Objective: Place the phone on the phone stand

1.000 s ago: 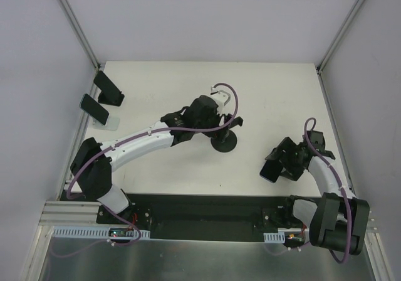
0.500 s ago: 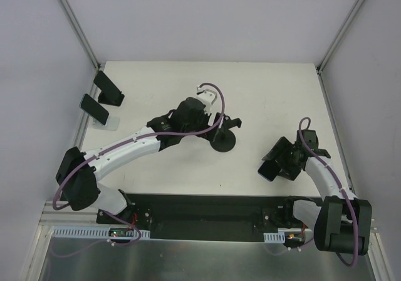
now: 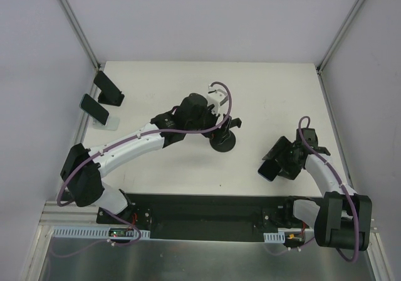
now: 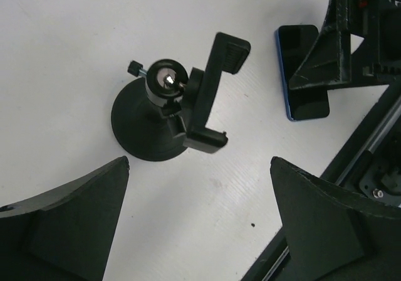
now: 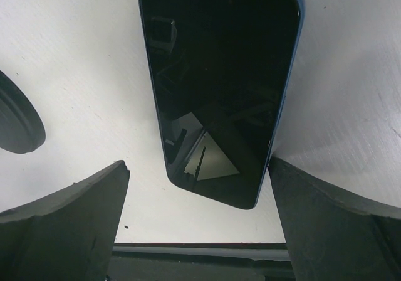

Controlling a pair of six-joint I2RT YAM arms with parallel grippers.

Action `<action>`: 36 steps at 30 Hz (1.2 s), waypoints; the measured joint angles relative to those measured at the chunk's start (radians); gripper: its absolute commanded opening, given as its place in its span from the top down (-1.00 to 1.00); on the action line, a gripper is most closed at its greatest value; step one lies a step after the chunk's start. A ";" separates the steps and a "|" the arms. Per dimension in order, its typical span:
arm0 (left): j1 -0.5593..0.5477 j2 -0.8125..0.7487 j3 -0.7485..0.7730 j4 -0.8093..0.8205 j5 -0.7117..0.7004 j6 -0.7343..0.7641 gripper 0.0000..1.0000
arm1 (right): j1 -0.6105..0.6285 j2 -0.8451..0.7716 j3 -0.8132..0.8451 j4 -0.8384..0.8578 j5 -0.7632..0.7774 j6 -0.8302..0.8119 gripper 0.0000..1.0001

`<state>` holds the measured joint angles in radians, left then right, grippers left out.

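The phone (image 5: 219,93) lies flat, screen up, on the counter (image 3: 263,93), between the spread fingers of the right end effector (image 5: 197,163), ungripped. The phone stand (image 4: 169,111) stands to its left, apart, beneath the open left end effector (image 4: 199,162). A dark propped slab (image 3: 94,109) and a black holder (image 3: 108,88) sit far left.

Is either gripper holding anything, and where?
Nothing held. Right gripper is open around the phone lying on the table; left gripper is open above the phone stand.

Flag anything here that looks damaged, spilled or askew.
Nothing broken or spilled. The phone lies flat, screen up, between the open fingers of the right gripper; the phone stand sits on its base, its cradle swung to one side.
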<state>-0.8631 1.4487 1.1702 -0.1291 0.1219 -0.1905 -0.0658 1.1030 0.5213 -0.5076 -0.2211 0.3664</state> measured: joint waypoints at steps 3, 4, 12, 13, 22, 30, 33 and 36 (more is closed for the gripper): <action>0.000 0.051 0.047 -0.011 -0.033 0.009 -0.62 | 0.000 0.003 0.002 -0.002 0.000 0.000 -0.93; 0.000 0.063 0.056 -0.016 -0.051 0.012 -0.56 | 0.000 0.004 0.002 -0.002 0.000 0.000 -0.93; 0.000 0.086 0.066 -0.045 -0.166 0.023 -0.35 | 0.000 0.024 0.019 -0.005 0.026 -0.013 -0.93; 0.001 0.086 0.066 -0.045 -0.178 0.023 -0.35 | 0.000 0.025 0.019 -0.004 0.031 -0.015 -0.93; 0.014 0.055 0.032 -0.051 -0.235 0.023 -0.47 | 0.000 0.052 0.040 -0.006 0.064 -0.030 -0.93; 0.028 -0.079 -0.040 -0.074 -0.097 0.016 -0.98 | 0.001 0.109 0.101 -0.027 0.126 -0.037 -0.93; 0.027 -0.161 -0.065 -0.078 -0.021 0.014 -0.98 | 0.012 0.150 0.149 -0.056 0.146 -0.018 -0.93; 0.027 -0.254 -0.097 -0.078 0.030 0.003 -0.98 | 0.040 0.200 0.199 -0.091 0.181 0.020 -0.93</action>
<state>-0.8364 1.1942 1.0733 -0.2070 0.1516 -0.1871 -0.0254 1.3025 0.7200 -0.5987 -0.0402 0.3866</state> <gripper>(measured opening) 0.990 0.965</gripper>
